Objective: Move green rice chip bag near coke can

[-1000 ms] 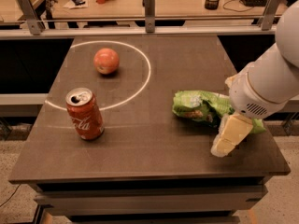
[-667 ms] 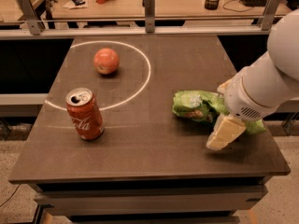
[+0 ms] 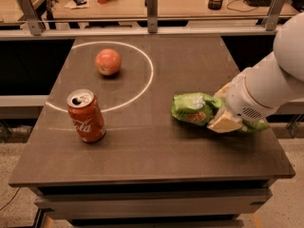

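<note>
The green rice chip bag [image 3: 192, 107] lies crinkled on the right side of the dark table [image 3: 156, 148]. The coke can [image 3: 86, 116] stands upright at the front left, well apart from the bag. My gripper [image 3: 222, 107] has come down over the bag's middle. One cream finger [image 3: 224, 123] shows in front of the bag and a bit of the other behind it, and the jaws are closing on the bag. The white arm [image 3: 270, 82] hides part of the bag.
A reddish-orange apple [image 3: 108, 61] sits at the back left inside a white painted circle [image 3: 151, 70]. The table's right edge runs close to the bag. Metal rail posts [image 3: 152, 6] and a cluttered desk stand behind the table.
My gripper has moved down and left from the table's front right onto the bag's middle. The bag has shifted slightly left; the can and apple have not moved.
</note>
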Controlling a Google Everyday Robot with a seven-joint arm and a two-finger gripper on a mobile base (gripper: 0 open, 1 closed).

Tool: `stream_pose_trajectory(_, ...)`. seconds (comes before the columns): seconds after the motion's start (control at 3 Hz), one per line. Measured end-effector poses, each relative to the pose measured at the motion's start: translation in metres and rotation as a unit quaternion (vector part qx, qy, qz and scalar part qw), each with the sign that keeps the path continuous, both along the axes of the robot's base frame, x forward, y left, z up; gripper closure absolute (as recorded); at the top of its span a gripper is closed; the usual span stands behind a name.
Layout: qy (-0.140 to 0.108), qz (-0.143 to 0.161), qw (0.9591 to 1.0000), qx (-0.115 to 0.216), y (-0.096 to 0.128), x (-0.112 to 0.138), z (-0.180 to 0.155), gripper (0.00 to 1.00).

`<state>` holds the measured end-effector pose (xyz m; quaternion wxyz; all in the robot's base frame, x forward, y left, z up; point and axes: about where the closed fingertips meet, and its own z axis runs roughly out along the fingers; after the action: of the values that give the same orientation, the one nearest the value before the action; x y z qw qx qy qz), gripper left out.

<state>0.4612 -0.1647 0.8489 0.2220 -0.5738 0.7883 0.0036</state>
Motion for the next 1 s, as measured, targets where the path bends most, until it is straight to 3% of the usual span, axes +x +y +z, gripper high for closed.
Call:
stream_pose_trajectory(0.33, 0.003, 0.01, 0.9984, 0.055, 0.005, 0.002, 0.01, 0.87)
stream_pose_trajectory(0.67, 0.013, 0.021, 0.9891, 0.145, 0.006, 0.005, 0.027, 1.0)
stream_pose_trajectory(1.0, 0.036, 0.025, 0.9691, 0.243, 0.017, 0.003, 0.05, 1.0)
